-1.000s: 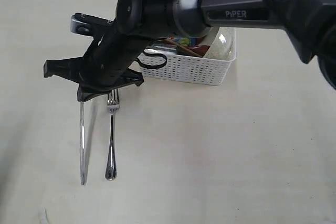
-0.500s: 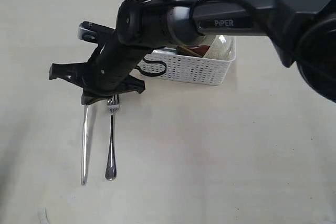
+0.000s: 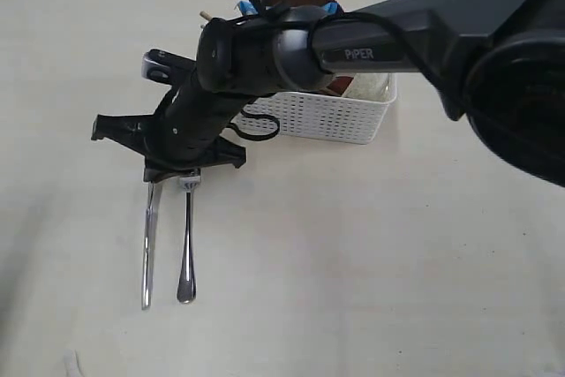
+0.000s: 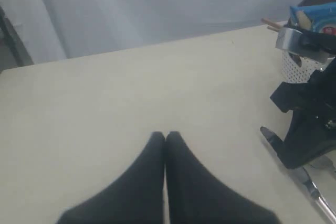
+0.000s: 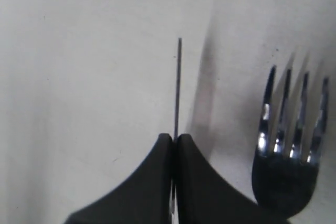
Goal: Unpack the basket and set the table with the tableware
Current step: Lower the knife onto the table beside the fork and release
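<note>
Nearest to us, the knife (image 3: 147, 253) lies on the surface (image 3: 353, 262) just beside the fork (image 3: 186, 245). Both long axes run near to far, with the handles toward us. We judge the knife is being set down: the right claw (image 5: 172, 140) pinches its blade and must next release and lift. The left claw (image 4: 166, 139) is pressed together and empty. Farthest, the basket (image 3: 327, 116) is not yet emptied.

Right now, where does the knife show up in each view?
Exterior: knife at lower left, left of the fork, its upper end in the right gripper.
Left wrist: knife, probably the steel strip at the picture's lower right edge.
Right wrist: knife edge-on at picture centre, clamped between the jaws.
Shared landmark: the right gripper, seen in all three.
</note>
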`<state>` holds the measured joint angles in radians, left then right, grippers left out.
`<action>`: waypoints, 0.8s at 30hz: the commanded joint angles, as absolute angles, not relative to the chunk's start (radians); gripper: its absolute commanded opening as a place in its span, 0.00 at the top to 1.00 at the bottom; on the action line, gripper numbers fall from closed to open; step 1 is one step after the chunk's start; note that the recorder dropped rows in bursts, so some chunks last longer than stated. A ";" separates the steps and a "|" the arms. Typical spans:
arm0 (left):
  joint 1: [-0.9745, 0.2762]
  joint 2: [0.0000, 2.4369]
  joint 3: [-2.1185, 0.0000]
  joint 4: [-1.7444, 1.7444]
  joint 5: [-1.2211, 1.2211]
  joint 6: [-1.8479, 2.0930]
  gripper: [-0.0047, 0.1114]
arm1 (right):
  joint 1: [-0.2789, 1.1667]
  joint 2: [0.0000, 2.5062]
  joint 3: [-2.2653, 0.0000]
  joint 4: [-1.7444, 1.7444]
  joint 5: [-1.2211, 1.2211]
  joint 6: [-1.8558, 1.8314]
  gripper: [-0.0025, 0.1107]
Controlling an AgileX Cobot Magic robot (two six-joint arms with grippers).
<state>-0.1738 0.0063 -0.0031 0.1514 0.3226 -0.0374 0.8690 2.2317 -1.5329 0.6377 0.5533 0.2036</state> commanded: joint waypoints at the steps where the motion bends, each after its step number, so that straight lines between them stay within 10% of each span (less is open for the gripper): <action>1: -0.176 0.000 0.000 0.155 0.324 -0.043 0.96 | 0.863 2.249 -1.532 0.631 0.546 0.228 0.98; 24: -0.176 0.000 0.000 0.155 0.324 -0.043 0.96 | 0.863 2.257 -1.534 0.627 0.554 0.230 0.90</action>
<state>-0.1738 0.0063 -0.0031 0.1531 0.3226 -0.0374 0.8690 2.2567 -1.5329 0.6377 0.5510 0.2342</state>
